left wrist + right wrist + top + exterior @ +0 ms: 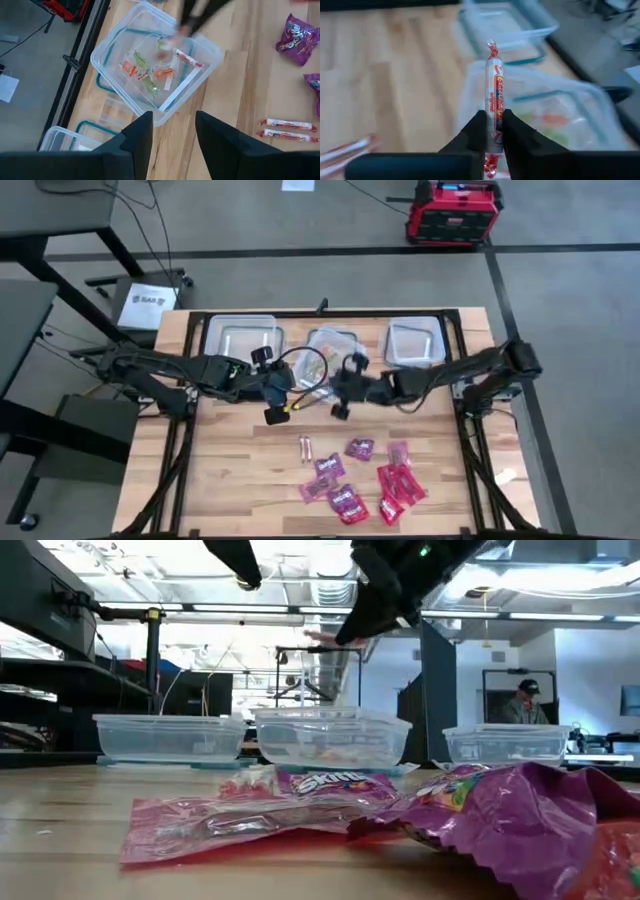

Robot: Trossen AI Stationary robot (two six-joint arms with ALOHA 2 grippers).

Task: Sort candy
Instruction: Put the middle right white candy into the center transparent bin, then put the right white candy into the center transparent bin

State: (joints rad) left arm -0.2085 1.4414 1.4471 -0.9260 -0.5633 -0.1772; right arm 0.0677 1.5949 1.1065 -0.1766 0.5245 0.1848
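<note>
My right gripper point(345, 385) point(494, 119) hangs above the table by the near side of the middle clear container point(330, 348) and is shut on a white candy roll point(494, 85) with red print. My left gripper point(272, 395) point(172, 127) is open with nothing between its fingers, just left of the right one, looking down on that container point(115, 75), which holds several small sweets point(145, 72). Red and pink candy packets point(360, 480) lie on the near right of the table. Two more white rolls point(306, 448) point(285, 128) lie beside them. My right gripper pinches the candy roll between its two fingers point(479, 131) near one end point(494, 131). The roll lies along the fingers. Its long part sticks out past the fingertips, and its twisted red end point(492, 162) shows farther back between them. It is lifted clear of the table.
Two more clear containers stand along the far edge, one at the left point(240, 338) and one at the right point(415, 340). Bare wood lies at the table's left and between the containers and the packets. A person point(522, 705) sits in the room behind.
</note>
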